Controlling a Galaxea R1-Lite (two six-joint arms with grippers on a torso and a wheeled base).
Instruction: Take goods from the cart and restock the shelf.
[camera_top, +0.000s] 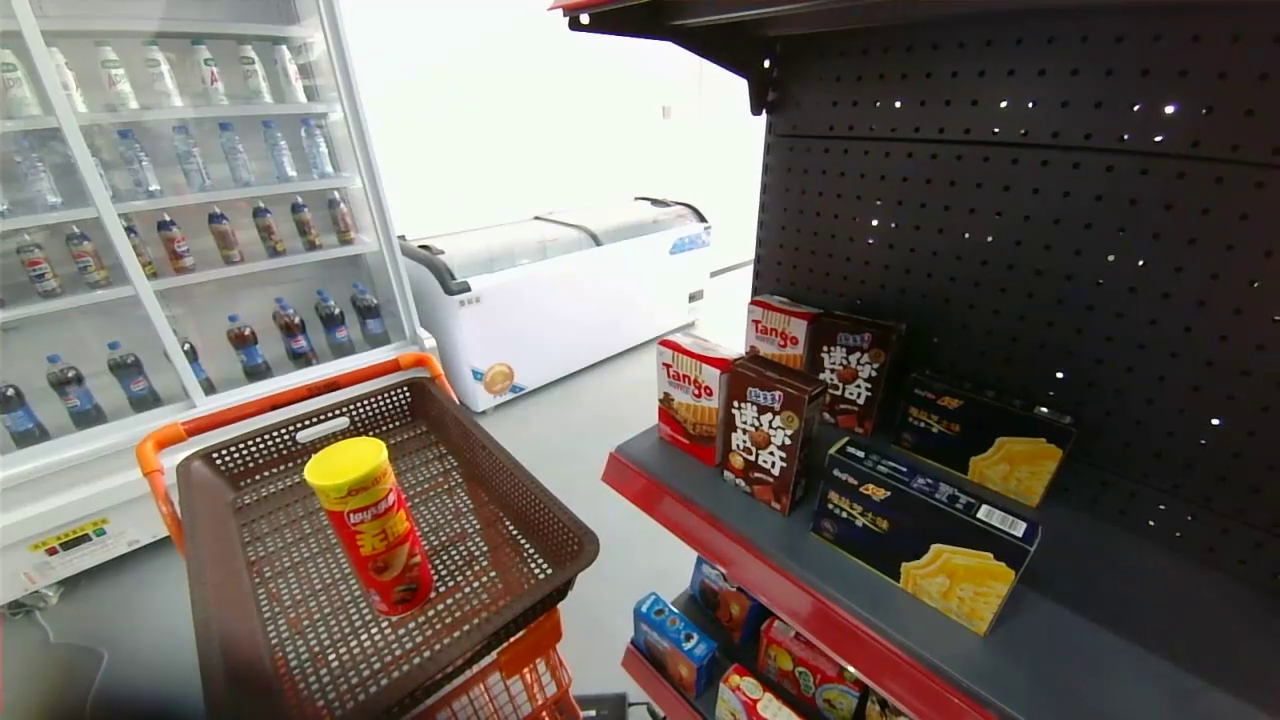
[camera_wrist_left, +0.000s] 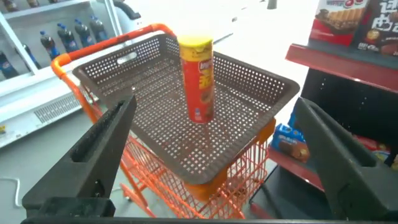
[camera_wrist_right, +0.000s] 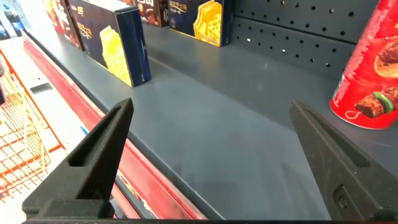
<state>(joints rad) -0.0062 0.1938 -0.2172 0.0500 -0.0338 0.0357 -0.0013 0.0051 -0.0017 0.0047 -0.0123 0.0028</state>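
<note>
A red chip can with a yellow lid (camera_top: 372, 525) stands upright in the brown basket (camera_top: 500, 480) on top of the orange cart. In the left wrist view the same can (camera_wrist_left: 198, 78) stands ahead of my left gripper (camera_wrist_left: 214, 109), which is held open and level short of the basket, holding nothing. My right gripper (camera_wrist_right: 211, 109) is open over a bare stretch of the grey shelf board (camera_wrist_right: 224, 124). Another red can (camera_wrist_right: 367, 68) stands on that board off to one side of it, untouched.
The shelf (camera_top: 1000, 640) holds red wafer boxes (camera_top: 692, 397), brown boxes (camera_top: 770, 430) and dark blue boxes (camera_top: 925, 535). Its red front lip (camera_top: 760, 575) runs beside the cart. Lower shelves carry more packs (camera_top: 675, 645). A drinks fridge (camera_top: 180, 230) and a chest freezer (camera_top: 560, 290) stand behind.
</note>
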